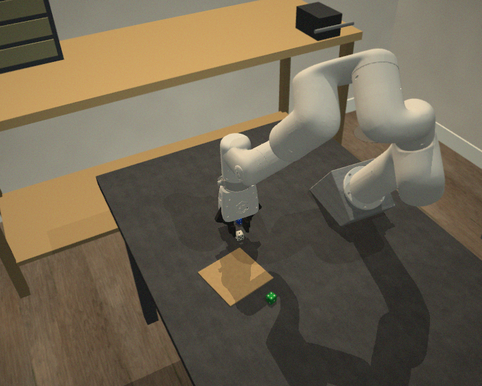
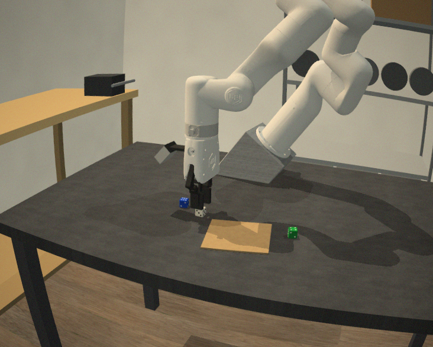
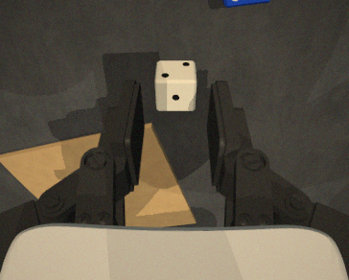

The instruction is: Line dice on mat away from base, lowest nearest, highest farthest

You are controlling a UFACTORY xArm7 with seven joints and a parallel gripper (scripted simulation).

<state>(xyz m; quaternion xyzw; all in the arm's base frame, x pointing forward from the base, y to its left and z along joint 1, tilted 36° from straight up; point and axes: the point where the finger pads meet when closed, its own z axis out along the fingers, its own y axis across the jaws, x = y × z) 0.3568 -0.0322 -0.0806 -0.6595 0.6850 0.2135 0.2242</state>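
A white die (image 1: 239, 236) sits on the dark table just off the far corner of the tan mat (image 1: 235, 275). My gripper (image 3: 175, 104) hovers right over the die, partly open, with a gap on each side between its fingers and the white die (image 3: 175, 85). In the exterior view the white die (image 2: 200, 212) is just under the fingertips of the gripper (image 2: 199, 203). A green die (image 1: 271, 298) lies on the table beside the mat's other side.
The grey robot base block (image 1: 349, 197) stands at the back right of the table. A wooden bench with a black box (image 1: 319, 20) runs behind the table. The mat (image 2: 237, 236) lies flat with no dice on it.
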